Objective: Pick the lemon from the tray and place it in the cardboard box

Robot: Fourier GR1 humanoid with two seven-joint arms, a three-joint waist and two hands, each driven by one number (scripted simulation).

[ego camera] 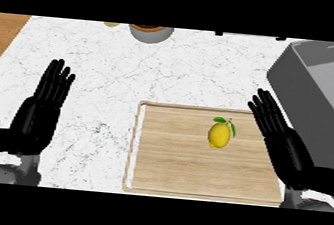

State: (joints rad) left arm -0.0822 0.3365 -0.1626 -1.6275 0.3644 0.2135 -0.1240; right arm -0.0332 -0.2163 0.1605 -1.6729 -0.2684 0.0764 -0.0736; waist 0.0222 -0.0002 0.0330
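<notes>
Right of frame centre, on the wooden tray [165, 169]: lemon [219, 134], yellow, long axis roughly top-to-bottom, green leaf at its upper end. Lying on the board's upper right part, apart from both hands. Tray of pale wood with a raised rim, filling lower centre to lower right.

Just right of lemon, not touching it: right hand [278, 132], black, fingers straight and close together, pointing toward frame top, over the tray's right edge. Wide, holding nothing.

Further right and higher, at upper right of frame: grey box [311, 112], open at the top, set askew to the tray.

At left of frame, well apart from tray: left hand [43, 106], fingers straight, slightly fanned, pointing up, holding nothing, over white marble counter [188, 71].

Top centre: bowl [151, 33], cut by the edge. Upper left corner: brown wooden surface [0, 37].
</notes>
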